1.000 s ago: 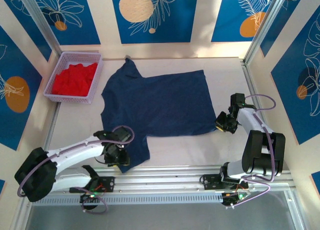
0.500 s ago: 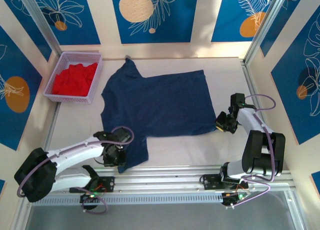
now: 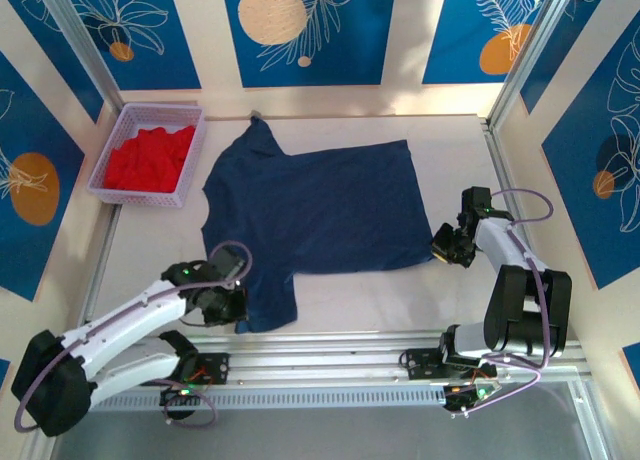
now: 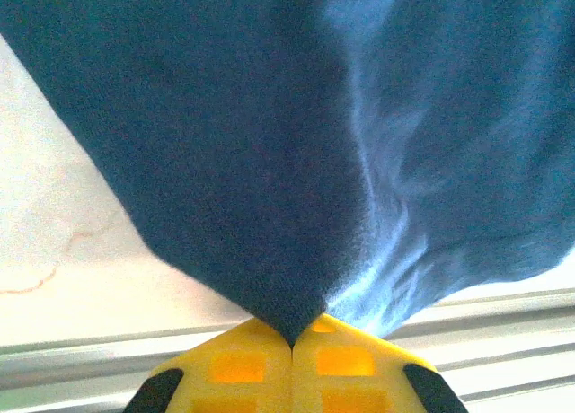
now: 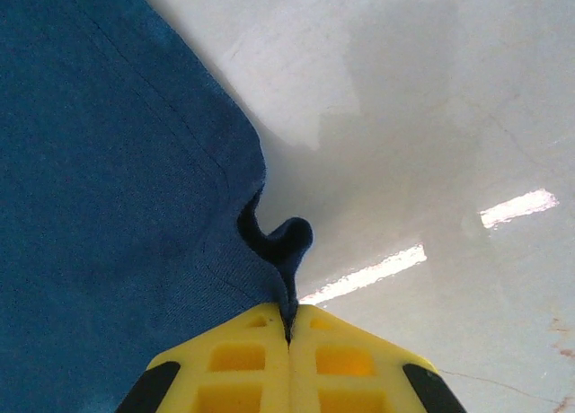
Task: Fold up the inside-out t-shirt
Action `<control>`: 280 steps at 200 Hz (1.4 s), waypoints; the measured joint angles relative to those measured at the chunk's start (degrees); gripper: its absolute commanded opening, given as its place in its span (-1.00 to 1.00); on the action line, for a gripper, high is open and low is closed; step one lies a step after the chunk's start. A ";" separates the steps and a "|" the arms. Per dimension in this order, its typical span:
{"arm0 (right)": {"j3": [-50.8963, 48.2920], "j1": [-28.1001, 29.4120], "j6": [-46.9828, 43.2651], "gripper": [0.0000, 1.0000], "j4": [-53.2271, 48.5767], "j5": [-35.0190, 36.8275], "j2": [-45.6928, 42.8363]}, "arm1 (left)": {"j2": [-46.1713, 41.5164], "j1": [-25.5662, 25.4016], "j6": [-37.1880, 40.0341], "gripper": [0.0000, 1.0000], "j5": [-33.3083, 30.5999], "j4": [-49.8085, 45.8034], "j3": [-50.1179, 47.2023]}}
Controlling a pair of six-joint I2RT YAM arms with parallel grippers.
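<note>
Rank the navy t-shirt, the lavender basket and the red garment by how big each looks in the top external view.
Largest to smallest:
1. navy t-shirt, by far the largest, spread out flat.
2. basket, clearly smaller.
3. red garment, smallest; it lies inside the basket and fills most of it.

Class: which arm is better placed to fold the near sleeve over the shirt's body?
Left, probably: the left gripper is shut on the shirt's near sleeve, while the right gripper pinches the hem corner on the other side.

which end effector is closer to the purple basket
Left. The left end effector pinches the t-shirt nearer the basket; the right end effector pinches its hem across the table.
</note>
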 measured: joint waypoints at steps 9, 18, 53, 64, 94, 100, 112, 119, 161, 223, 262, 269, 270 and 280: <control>0.00 -0.15 -0.17 -1.00 0.07 -0.31 0.00 | -0.76 2.99 0.96 -1.00 1.46 -0.31 1.18; 0.04 -0.35 -0.33 -1.00 0.09 -0.66 0.00 | -1.20 5.64 2.03 -1.00 2.73 -1.03 2.51; 2.43 -0.63 -0.81 -0.98 0.20 -2.36 2.34 | 0.02 16.46 8.44 -1.00 8.17 -4.17 10.58; 3.67 -0.63 -0.96 -0.97 0.42 -2.86 3.54 | 1.49 19.34 10.40 -1.00 9.77 -4.52 13.11; 7.02 -0.63 -1.49 -0.95 0.74 -3.61 6.14 | 6.10 25.05 14.71 -1.00 12.85 -4.26 18.51; 7.54 -0.63 -1.55 -0.94 0.96 -3.85 6.54 | 7.13 25.88 15.41 -1.00 13.20 -4.20 19.58; 8.41 -0.63 -1.70 -0.93 1.31 -4.39 7.30 | 9.31 27.39 16.74 -1.00 13.75 -3.82 21.84; 9.07 -0.63 -1.70 -0.93 1.40 -4.66 7.87 | 10.58 28.17 17.55 -1.00 14.08 -3.50 23.06; 13.25 -0.33 -1.90 -0.92 1.60 -5.51 11.39 | 17.88 30.93 20.61 -1.00 15.17 -1.22 29.97; 19.26 1.01 -2.34 -0.91 1.55 -5.46 15.54 | 28.26 32.52 22.95 -1.00 14.86 0.70 41.79; 23.52 1.86 -2.56 -0.91 1.49 -5.20 19.43 | 34.40 34.18 24.09 -1.00 14.49 0.66 47.80; 24.24 1.99 -2.58 -0.91 1.38 -5.18 20.04 | 35.17 34.56 24.13 -1.00 14.45 0.68 48.48; 24.30 1.97 -2.58 -0.91 1.36 -5.18 20.09 | 35.23 34.60 24.13 -1.00 14.47 0.68 48.52; 25.46 2.08 -2.73 -0.90 1.09 -5.07 20.96 | 36.04 35.12 24.30 -1.00 14.45 0.66 49.24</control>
